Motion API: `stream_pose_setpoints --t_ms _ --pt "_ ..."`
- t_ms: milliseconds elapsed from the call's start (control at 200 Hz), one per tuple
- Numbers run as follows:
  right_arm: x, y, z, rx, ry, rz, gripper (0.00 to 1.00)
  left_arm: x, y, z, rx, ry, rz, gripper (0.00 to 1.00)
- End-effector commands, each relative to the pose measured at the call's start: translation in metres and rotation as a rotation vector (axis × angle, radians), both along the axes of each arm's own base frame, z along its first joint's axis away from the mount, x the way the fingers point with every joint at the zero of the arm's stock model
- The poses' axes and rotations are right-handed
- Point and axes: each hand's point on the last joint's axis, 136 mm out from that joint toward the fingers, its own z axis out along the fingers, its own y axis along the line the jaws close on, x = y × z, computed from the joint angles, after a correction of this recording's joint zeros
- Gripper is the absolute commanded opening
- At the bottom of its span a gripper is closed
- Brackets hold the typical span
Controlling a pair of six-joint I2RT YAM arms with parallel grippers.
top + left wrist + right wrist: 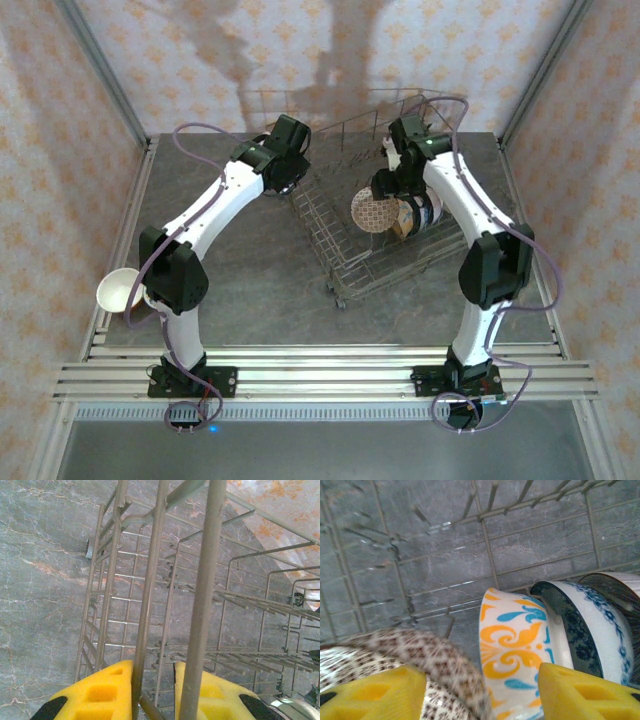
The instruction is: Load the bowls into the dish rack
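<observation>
The wire dish rack [345,262] sits mid-table. A pink-speckled bowl [372,211] stands on edge in it, just below my right gripper [386,188]. In the right wrist view that speckled bowl [435,655] is blurred and lies against one finger [375,695] of my right gripper [482,680], whose jaws are wide apart. An orange-and-blue bowl [515,645] and a blue patterned bowl [595,625] stand beside it. My left gripper [154,667] is closed in around a rack wire [145,630] at the rack's left side [290,185]. A cream bowl [118,290] rests by the left arm.
Another bowl [620,582] stands at the far right of the row in the rack. The grey marble table [250,270] is framed by metal rails; patterned walls close in on three sides. Upright rack wires [205,580] cross close to the left wrist camera.
</observation>
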Motion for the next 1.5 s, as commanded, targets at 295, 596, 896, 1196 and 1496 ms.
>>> stream_pose_setpoints --t_ms 295,596,896,1196,1496 --pt "0.021 -0.021 0.004 -0.095 0.013 -0.005 0.21 0.012 -0.034 0.012 -0.325 -0.055 0.224 0.0" --pt "0.053 -0.037 0.024 -0.206 -0.079 -0.055 0.0 0.034 -0.056 0.0 -0.427 -0.123 0.312 0.0" --pt "0.049 -0.067 0.096 -0.35 -0.289 -0.174 0.0 0.058 -0.08 0.0 -0.477 -0.177 0.332 0.0" --pt "0.013 -0.076 0.124 -0.669 -0.465 -0.225 0.0 0.069 -0.086 0.009 -0.465 -0.224 0.324 0.0" --pt "-0.018 -0.068 0.113 -0.772 -0.517 -0.227 0.0 0.06 -0.087 -0.008 -0.458 -0.192 0.292 0.0"
